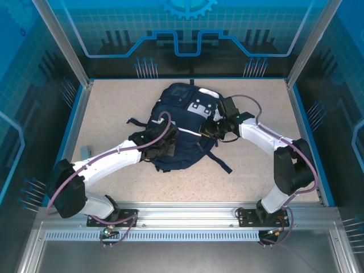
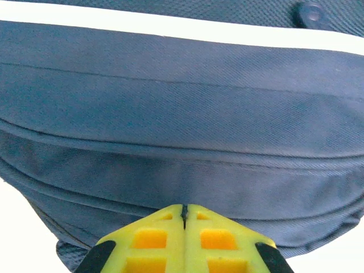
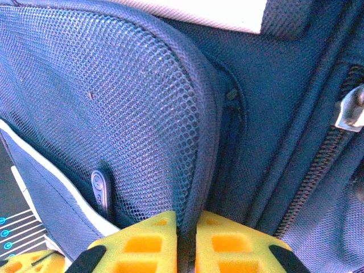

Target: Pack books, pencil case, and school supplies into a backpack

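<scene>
The navy backpack (image 1: 182, 122) lies flat in the middle of the table, its white stripe (image 2: 170, 31) running across the left wrist view. My left gripper (image 2: 184, 209) is shut against the pack's lower left side (image 1: 165, 145); a thin dark line shows between its tips, and I cannot tell whether it is fabric. My right gripper (image 3: 186, 219) is shut on the bound edge of the mesh pocket (image 3: 114, 102) at the pack's right side (image 1: 209, 129). A small pale grey-teal thing, apparently the pencil case (image 1: 86, 151), lies at the table's left edge. The books are hidden.
A zipper (image 3: 318, 187) with a metal pull (image 3: 350, 108) runs beside the mesh pocket. Dark straps (image 1: 222, 162) trail from the pack toward the front right. Blue-edged walls (image 1: 301, 131) enclose the speckled table.
</scene>
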`<state>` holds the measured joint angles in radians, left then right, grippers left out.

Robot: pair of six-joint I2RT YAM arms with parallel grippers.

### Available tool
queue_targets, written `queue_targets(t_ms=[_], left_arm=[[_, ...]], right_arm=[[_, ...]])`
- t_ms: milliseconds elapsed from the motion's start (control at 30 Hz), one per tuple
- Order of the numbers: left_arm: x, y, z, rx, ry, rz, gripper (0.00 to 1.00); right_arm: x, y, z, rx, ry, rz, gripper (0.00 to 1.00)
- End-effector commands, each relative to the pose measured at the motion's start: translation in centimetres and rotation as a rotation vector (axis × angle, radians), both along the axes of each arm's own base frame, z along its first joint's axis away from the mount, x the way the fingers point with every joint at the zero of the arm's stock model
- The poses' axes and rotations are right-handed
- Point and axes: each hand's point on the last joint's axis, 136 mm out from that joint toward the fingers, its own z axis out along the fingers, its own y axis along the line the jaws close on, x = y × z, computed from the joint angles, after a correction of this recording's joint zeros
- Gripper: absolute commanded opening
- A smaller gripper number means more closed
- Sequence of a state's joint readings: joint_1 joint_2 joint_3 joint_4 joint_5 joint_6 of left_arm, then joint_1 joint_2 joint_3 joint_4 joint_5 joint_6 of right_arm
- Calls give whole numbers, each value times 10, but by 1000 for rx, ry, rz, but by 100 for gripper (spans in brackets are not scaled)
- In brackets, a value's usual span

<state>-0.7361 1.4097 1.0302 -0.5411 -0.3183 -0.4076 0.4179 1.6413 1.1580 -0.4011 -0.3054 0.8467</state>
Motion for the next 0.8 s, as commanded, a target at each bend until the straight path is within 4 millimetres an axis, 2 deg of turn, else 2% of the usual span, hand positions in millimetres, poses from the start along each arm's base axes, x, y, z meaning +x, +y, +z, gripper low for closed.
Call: queue_targets(t_ms=[0,133,300,433,533,667,767], left_arm=[[-12,-25,18,-133,-5,-96,6],[-17,-43,35,-251,-18,-90,31],[-21,-41,28,-338,6,23,48],[-27,-23,17,-318,27,164,53],[-31,-20,15,-343,31,202,55],[-35,-14,10,-319,39,221,55],[-36,-6,2,-269,56,255,51]], right_arm=[[5,9,8,28,-28,52,13],[-1,34,25,138,-61,143,13],[-14,69,46,240,-108,259,12],[-18,89,49,290,-111,303,12],[-21,105,49,326,-101,335,11],[-22,118,49,348,-92,356,11],[-23,124,51,354,-95,365,10]])
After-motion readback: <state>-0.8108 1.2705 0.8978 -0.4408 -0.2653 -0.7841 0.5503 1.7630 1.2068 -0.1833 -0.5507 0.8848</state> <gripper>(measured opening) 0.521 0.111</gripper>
